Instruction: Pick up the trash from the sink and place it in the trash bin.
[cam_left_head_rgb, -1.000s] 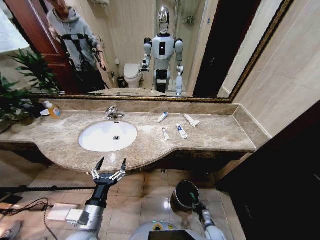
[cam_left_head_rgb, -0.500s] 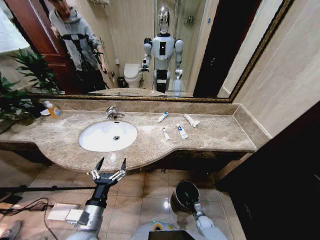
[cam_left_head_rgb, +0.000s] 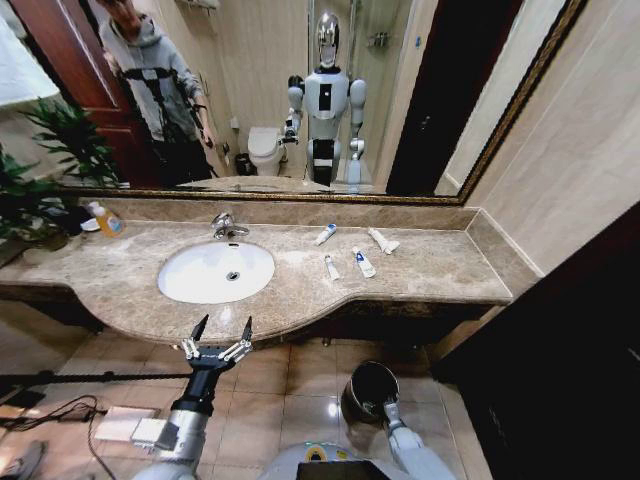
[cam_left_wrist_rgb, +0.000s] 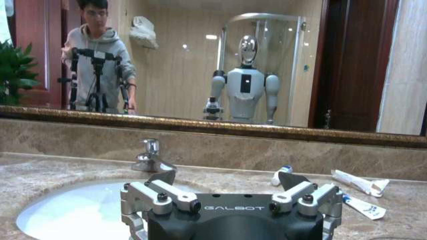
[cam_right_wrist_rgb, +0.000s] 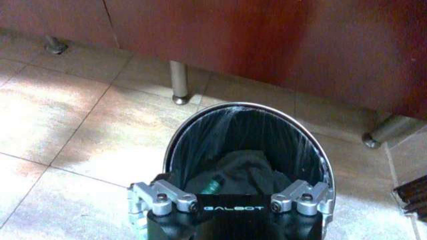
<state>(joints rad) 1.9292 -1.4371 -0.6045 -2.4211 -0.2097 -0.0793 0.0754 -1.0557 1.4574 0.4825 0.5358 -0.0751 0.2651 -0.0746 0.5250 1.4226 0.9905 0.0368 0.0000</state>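
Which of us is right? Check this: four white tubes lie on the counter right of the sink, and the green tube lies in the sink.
One part is wrong. The four white tubes do lie on the counter right of the sink, but the green tube lies in the bin, as the right wrist view shows.

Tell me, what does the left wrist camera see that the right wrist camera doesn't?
Left wrist view: the white sink with its faucet, three white tubes lying on the marble counter, and a mirror behind.
Right wrist view: the black trash bin on the floor tiles, with a green tube inside.
Both: a dark robot hand marked GALBOT in front, the left hand open and empty in one, the right hand above the bin in the other.
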